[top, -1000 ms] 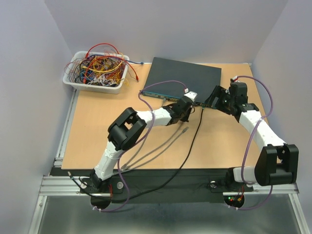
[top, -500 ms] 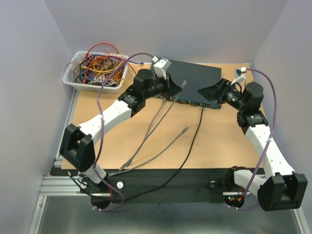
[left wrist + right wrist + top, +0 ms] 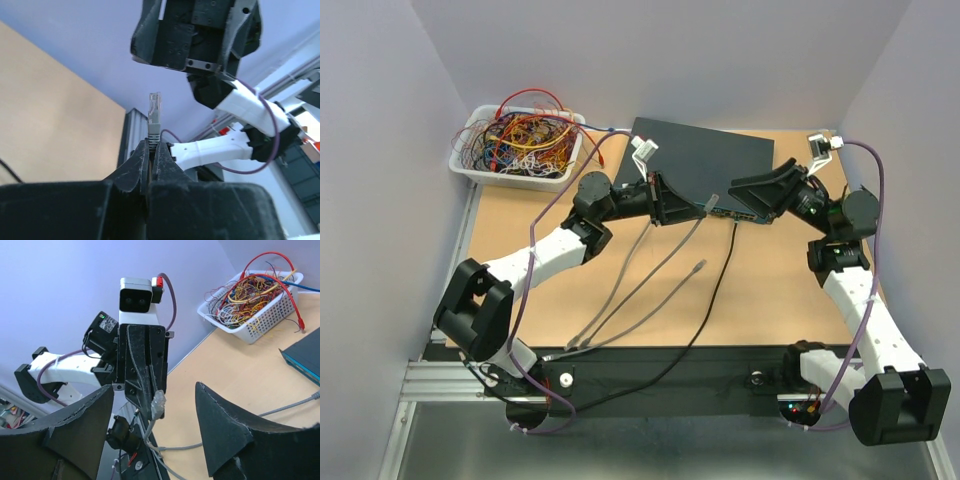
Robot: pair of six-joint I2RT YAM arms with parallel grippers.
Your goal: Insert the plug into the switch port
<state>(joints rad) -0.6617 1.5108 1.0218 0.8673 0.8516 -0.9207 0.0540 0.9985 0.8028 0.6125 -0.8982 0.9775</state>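
Grey plug [image 3: 154, 111] is pinched by its boot in the left end effector [image 3: 150, 150], high above the table at upper centre, aimed at the wide-open right end effector [image 3: 750, 198]; collision or skewed, jammed insertion is risked.

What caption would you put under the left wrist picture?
Left gripper pinching a grey plug, its tip pointing toward the open right gripper.

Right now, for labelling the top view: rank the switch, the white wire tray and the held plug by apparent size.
1. switch
2. white wire tray, somewhat smaller
3. plug in the left gripper, by far the smallest
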